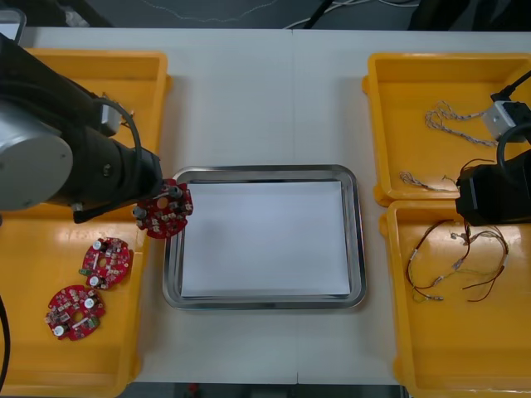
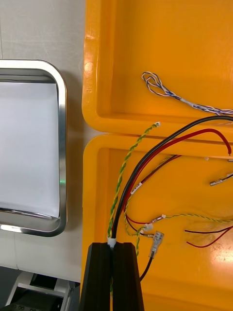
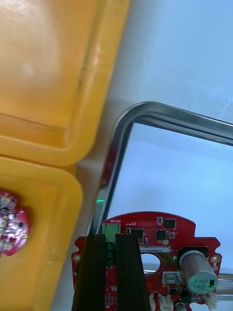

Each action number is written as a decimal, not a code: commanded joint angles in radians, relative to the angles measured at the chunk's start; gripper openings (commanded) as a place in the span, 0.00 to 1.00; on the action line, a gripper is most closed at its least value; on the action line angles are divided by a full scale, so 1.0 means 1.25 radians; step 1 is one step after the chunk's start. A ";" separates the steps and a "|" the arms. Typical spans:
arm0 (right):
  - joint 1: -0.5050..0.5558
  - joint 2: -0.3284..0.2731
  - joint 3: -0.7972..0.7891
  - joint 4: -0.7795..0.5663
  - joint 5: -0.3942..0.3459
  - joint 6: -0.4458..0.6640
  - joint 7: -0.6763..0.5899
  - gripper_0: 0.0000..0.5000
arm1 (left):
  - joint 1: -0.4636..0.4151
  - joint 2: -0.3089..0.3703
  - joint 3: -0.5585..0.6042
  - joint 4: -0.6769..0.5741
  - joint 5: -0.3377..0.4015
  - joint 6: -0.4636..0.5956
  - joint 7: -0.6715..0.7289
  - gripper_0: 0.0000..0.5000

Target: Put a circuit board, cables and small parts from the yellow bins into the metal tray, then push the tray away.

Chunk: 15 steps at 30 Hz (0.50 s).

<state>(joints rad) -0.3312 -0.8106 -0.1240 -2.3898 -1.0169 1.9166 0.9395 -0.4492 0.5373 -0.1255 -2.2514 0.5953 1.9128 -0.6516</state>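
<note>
The left gripper (image 3: 110, 240) is clamped nearly closed on the edge of a round red circuit board (image 3: 160, 238). The board hangs over the left rim of the shiny metal tray with a white inside (image 1: 264, 172), near the tray's far corner. Close by, in the near left yellow bin (image 1: 33, 274), lie two more round red circuit boards (image 1: 106, 263). The right gripper (image 2: 112, 245) is pinched tight on a bundle of black, red and yellow-green cables (image 2: 120, 209) over the near right yellow bin (image 1: 465, 340). A twisted blue and white cable (image 2: 165, 91) lies in the far right yellow bin (image 2: 160, 39). The tray sits on the light worktop (image 1: 249, 99).
</note>
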 commanded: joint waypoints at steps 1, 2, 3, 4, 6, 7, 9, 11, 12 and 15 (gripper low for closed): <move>-0.021 -0.028 0.008 -0.004 0.005 0.003 -0.019 0.00 | -0.043 -0.052 -0.095 -0.024 -0.070 0.006 -0.001 0.00; -0.021 -0.028 0.008 -0.004 0.005 0.003 -0.019 0.00 | -0.044 -0.054 -0.105 -0.022 -0.076 0.006 0.000 0.00; -0.021 -0.028 0.008 -0.004 0.005 0.003 -0.019 0.00 | -0.046 -0.056 -0.114 -0.022 -0.082 0.006 0.001 0.00; -0.021 -0.028 0.008 -0.004 0.005 0.003 -0.019 0.00 | -0.044 -0.058 -0.141 -0.020 -0.098 0.006 0.003 0.00; -0.021 -0.028 0.008 -0.004 0.005 0.003 -0.019 0.00 | -0.044 -0.059 -0.170 -0.020 -0.113 0.006 0.006 0.00; -0.021 -0.028 0.008 -0.004 0.005 0.003 -0.019 0.00 | -0.044 -0.059 -0.187 -0.020 -0.119 0.006 0.007 0.00; -0.021 -0.028 0.008 -0.004 0.005 0.003 -0.019 0.00 | -0.044 -0.059 -0.205 -0.019 -0.124 0.006 0.010 0.00; -0.021 -0.028 0.008 -0.004 0.005 0.003 -0.019 0.00 | -0.044 -0.058 -0.220 -0.018 -0.124 0.006 0.011 0.00; -0.021 -0.028 0.008 -0.004 0.005 0.003 -0.019 0.00 | -0.044 -0.058 -0.232 -0.010 -0.123 0.006 0.010 0.00; -0.021 -0.028 0.008 -0.004 0.005 0.003 -0.019 0.00 | -0.044 -0.052 -0.269 0.019 -0.138 0.006 0.008 0.00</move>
<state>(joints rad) -0.3312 -0.8109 -0.1240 -2.3894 -1.0168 1.9166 0.9395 -0.4690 0.4818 -0.4112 -2.2433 0.4489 1.9130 -0.6516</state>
